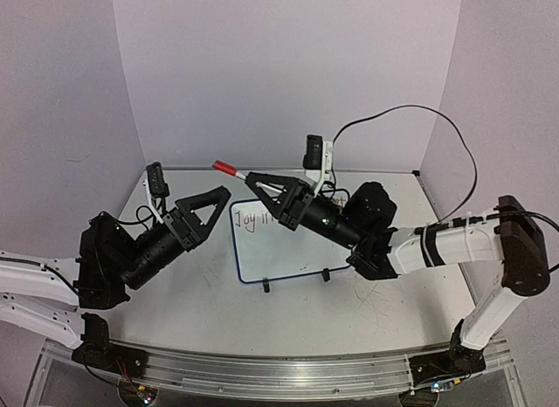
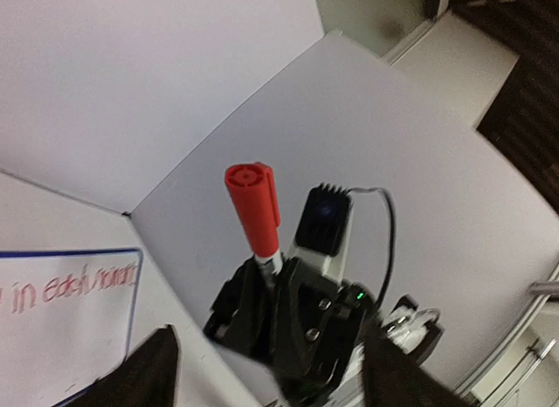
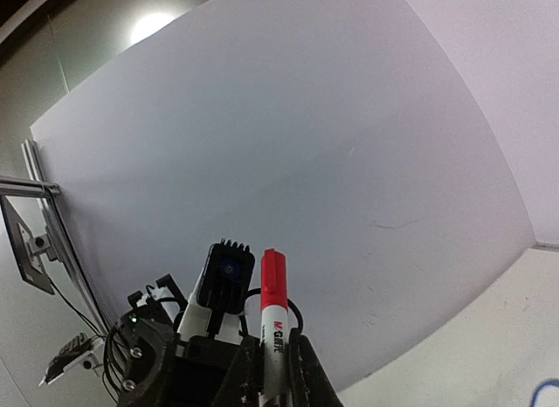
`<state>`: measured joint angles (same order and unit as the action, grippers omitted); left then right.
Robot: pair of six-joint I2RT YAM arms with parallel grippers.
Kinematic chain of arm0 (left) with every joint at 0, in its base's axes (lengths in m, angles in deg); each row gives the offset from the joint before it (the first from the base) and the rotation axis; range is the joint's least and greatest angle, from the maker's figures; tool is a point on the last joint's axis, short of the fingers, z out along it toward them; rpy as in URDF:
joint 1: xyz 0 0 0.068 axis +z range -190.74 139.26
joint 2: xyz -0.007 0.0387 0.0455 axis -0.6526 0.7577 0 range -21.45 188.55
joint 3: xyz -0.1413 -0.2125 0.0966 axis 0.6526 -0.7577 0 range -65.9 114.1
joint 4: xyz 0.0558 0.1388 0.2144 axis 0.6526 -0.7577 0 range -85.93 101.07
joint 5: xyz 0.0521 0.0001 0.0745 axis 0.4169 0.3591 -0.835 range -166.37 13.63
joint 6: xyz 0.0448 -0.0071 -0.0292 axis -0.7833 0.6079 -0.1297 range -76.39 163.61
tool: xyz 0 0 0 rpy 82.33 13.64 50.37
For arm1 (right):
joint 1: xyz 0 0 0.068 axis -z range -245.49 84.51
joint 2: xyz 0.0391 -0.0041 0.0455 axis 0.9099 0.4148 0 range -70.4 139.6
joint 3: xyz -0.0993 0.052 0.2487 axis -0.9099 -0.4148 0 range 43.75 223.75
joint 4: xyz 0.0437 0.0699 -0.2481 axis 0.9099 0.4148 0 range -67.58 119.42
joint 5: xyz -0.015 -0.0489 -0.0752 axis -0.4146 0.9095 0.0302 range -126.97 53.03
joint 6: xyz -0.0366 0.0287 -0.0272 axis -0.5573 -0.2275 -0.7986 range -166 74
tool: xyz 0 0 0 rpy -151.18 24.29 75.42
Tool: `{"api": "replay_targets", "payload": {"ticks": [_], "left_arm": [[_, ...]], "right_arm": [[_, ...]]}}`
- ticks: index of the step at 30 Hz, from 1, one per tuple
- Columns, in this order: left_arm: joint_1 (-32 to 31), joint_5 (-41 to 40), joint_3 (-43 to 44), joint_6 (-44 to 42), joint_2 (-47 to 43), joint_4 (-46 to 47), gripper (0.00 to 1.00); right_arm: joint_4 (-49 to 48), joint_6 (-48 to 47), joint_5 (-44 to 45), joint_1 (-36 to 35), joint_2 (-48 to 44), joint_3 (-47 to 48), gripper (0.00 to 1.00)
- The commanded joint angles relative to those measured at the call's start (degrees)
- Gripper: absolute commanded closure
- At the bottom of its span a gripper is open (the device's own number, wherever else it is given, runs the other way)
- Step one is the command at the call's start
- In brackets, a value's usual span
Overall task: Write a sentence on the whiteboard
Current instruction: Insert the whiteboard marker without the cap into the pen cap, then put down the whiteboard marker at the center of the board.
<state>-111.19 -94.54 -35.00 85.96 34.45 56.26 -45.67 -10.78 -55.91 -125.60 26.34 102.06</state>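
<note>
The right gripper (image 1: 265, 187) and its arm hang over the right half of the whiteboard (image 1: 275, 250), the marker (image 1: 229, 169) jutting past its top left corner. The left gripper (image 1: 217, 210) crowds the left edge; the tabletop (image 1: 288, 324) in front is free.

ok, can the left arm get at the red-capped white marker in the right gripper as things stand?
Probably yes. The left gripper stands open and empty; the red-capped white marker sticks out of the right gripper, cap toward it, nothing between them from above.

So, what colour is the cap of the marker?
Red. The cap shows best in the left wrist view.
</note>
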Motion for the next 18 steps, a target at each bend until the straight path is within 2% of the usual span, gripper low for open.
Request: {"api": "replay_targets", "payload": {"ticks": [1, 5, 8, 11, 13, 15, 18], "left_arm": [[0.09, -4.35, -0.98, -2.2, -8.66, -13.83, 0.05], [0.16, -8.93, 0.15, -2.93, -15.13, -23.93, 0.04], [0.26, -11.71, 3.24, -5.4, -15.83, -30.6, 0.04], [0.28, -14.94, 8.74, -7.92, -13.7, -37.36, 0.04], [0.36, -15.74, 12.59, -10.42, -10.93, -40.65, 0.04], [0.4, -15.48, 15.55, -12.08, -7.83, -42.65, 0.04], [0.41, -14.26, 18.77, -14.27, -3.71, -43.59, 0.04]], "right_arm": [[8.6, -10.16, -0.4, 2.75, -11.1, -9.61, 1.0], [28.53, -18.72, 16.52, 3.42, -26.4, -19.63, 1.0], [42.83, -24.06, 27.79, 3.74, -36.91, -22.63, 1.0], [57.76, -22.25, 47.04, 3.82, -48.24, -24.06, 1.0], [64.24, -20.24, 55.14, 4.66, -53.09, -24.44, 1.0], [67.67, -18.02, 55.65, 7.62, -53.08, -23.46, 1.0], [70.01, -16.53, 49.06, 17.35, -45.03, -21.41, 1.0]]}}
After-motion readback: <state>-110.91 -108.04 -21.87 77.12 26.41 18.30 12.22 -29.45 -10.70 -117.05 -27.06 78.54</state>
